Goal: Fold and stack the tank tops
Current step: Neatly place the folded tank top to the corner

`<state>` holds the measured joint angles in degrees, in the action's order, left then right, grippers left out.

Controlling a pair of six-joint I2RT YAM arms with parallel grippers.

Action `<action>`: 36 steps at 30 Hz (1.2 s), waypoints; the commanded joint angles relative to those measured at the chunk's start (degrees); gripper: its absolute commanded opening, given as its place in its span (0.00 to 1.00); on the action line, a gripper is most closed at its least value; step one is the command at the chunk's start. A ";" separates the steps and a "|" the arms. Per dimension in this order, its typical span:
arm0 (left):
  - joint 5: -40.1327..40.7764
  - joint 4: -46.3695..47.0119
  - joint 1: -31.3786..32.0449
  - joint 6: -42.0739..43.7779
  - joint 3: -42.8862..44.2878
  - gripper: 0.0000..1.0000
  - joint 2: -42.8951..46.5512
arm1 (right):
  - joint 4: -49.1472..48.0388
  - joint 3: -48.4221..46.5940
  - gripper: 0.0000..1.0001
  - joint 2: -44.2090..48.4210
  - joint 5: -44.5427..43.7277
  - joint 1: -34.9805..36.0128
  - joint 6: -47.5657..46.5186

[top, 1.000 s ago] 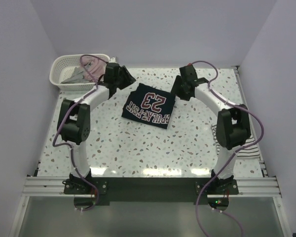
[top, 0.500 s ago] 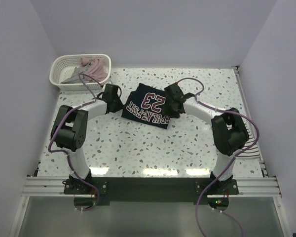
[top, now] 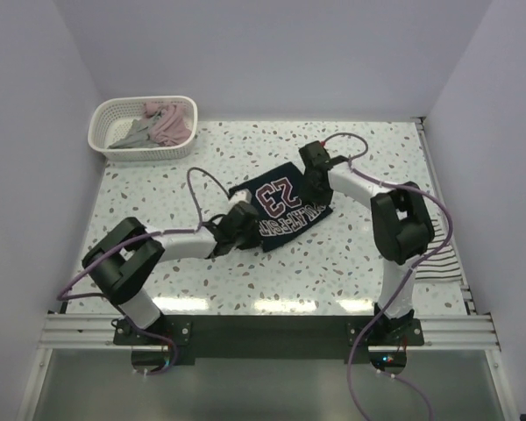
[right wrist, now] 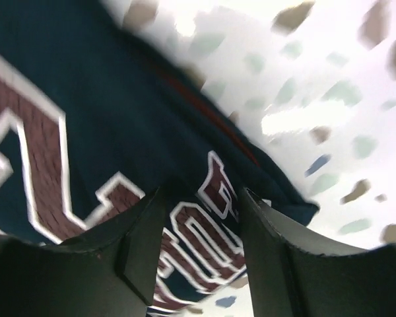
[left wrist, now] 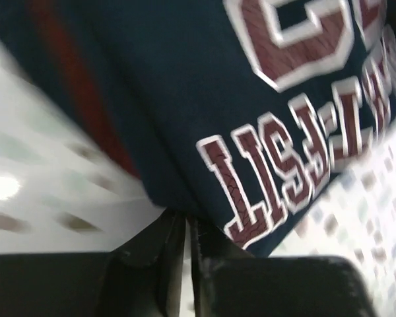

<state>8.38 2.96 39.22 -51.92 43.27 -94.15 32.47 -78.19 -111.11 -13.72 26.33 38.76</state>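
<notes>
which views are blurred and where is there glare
Top external: sharp, with pale glare streaks on the table near its front edge. Left wrist: motion-smeared, worst over the speckled tabletop, though the navy tank top lettering is readable. Right wrist: speckles smeared, one blown-out bright patch on the tabletop.

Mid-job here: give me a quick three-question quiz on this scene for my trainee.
1. True or false: the navy tank top lies inside the white basket.
2. Which number is printed on the navy tank top? A) 23 B) 45 C) 7
3. Which gripper is closed on that top's near-left corner?

Key:
1. False. It lies on the table.
2. A.
3. The left gripper.
</notes>
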 commanded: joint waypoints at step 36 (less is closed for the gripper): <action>29.83 -30.02 25.20 27.05 53.22 0.72 -30.19 | 27.64 1.28 0.82 65.92 -4.74 -5.32 3.95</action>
<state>29.19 -24.14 62.89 -27.51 89.78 -120.22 55.72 -77.30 -45.89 -18.85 21.04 41.60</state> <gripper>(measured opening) 0.719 0.819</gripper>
